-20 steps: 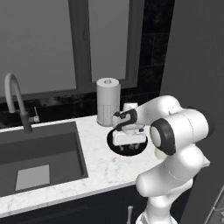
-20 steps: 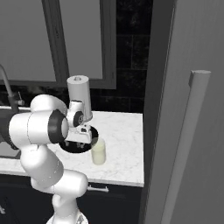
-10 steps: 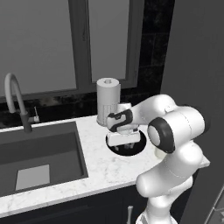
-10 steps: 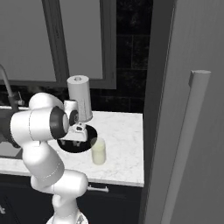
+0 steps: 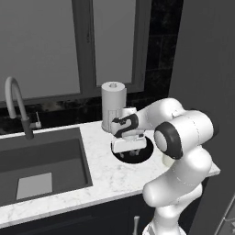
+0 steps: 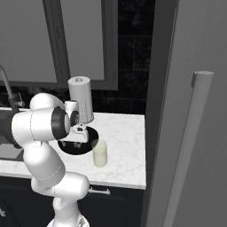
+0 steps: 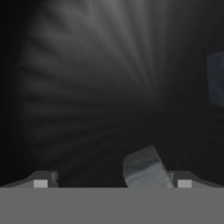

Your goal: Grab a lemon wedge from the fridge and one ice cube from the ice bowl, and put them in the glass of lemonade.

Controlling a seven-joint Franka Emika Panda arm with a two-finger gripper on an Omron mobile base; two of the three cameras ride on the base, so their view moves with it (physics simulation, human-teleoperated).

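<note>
My gripper (image 5: pixel 130 152) hangs open, pointing down into the black ice bowl (image 5: pixel 143 157), which also appears in the right base view (image 6: pixel 87 132). In the hand view a pale grey ice cube (image 7: pixel 146 169) lies on the bowl's dark floor between the fingertips (image 7: pixel 183 180), close against the right one, and the gripper (image 7: pixel 112 180) holds nothing. A second ice cube (image 7: pixel 215 79) sits at the right edge. The glass of lemonade (image 6: pixel 99 153) stands just right of the bowl. The grey fridge (image 6: pixel 201 88) is shut, and the lemon wedge is out of view.
A white paper towel roll (image 5: pixel 113 105) stands right behind the bowl, against the dark backsplash. The grey sink (image 5: pixel 41 160) with its curved tap (image 5: pixel 16 103) lies to the left. The fridge's bar handle (image 6: pixel 188 146) is near on the right.
The hand has risen a little and drifted left over the ice bowl. Its jaws have stayed wide apart.
</note>
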